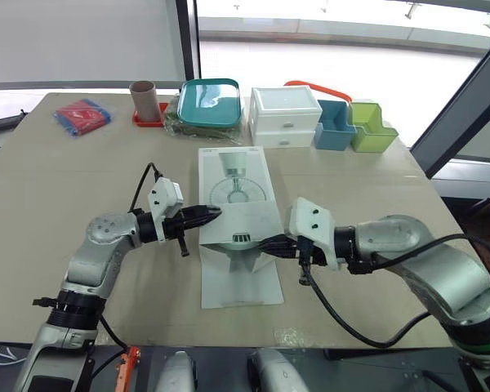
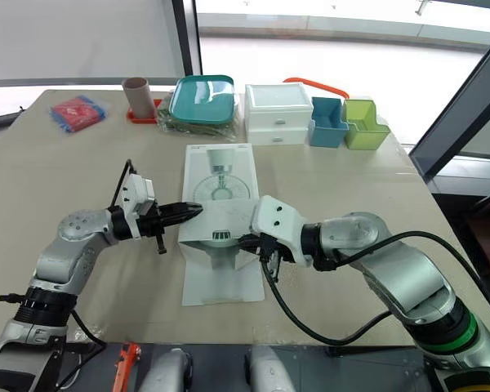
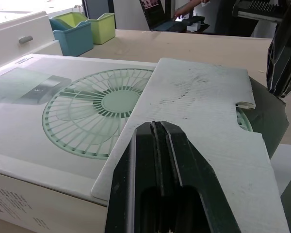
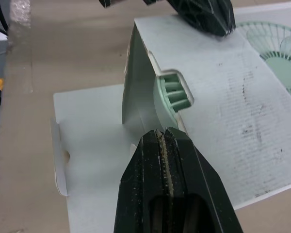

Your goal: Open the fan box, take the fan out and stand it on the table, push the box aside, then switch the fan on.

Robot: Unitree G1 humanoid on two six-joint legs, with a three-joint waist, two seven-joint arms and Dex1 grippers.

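"Position first: where do we have the white cardboard fan box (image 1: 233, 184)?"

"Flat on the beige table (image 1: 65, 180), with its long axis running straight away from us. Its near end is open. The long lid flap (image 1: 241, 282) lies on the table in front of that end, and a shorter inner flap (image 3: 203, 111) is folded back over the box top."

"And the pale green plastic fan (image 4: 172, 92)?"

"Inside the box. We see its ribbed edge in the mouth at the near end."

"Our claws?"

"Both are clenched, and we cannot make out anything held in them. The left gripper (image 1: 214, 213) sits at the box's left edge, with its tips over the folded-back flap. The right gripper (image 1: 268, 243) sits at the box's near right corner, pointing into the mouth."

"Which arm is nearer the fan?"

"The right one, we judge. The fan lies just beyond its tips, along the box's length, so it has to slide out toward us through the near end. The right fingers must part first, while the left steadies the box top."
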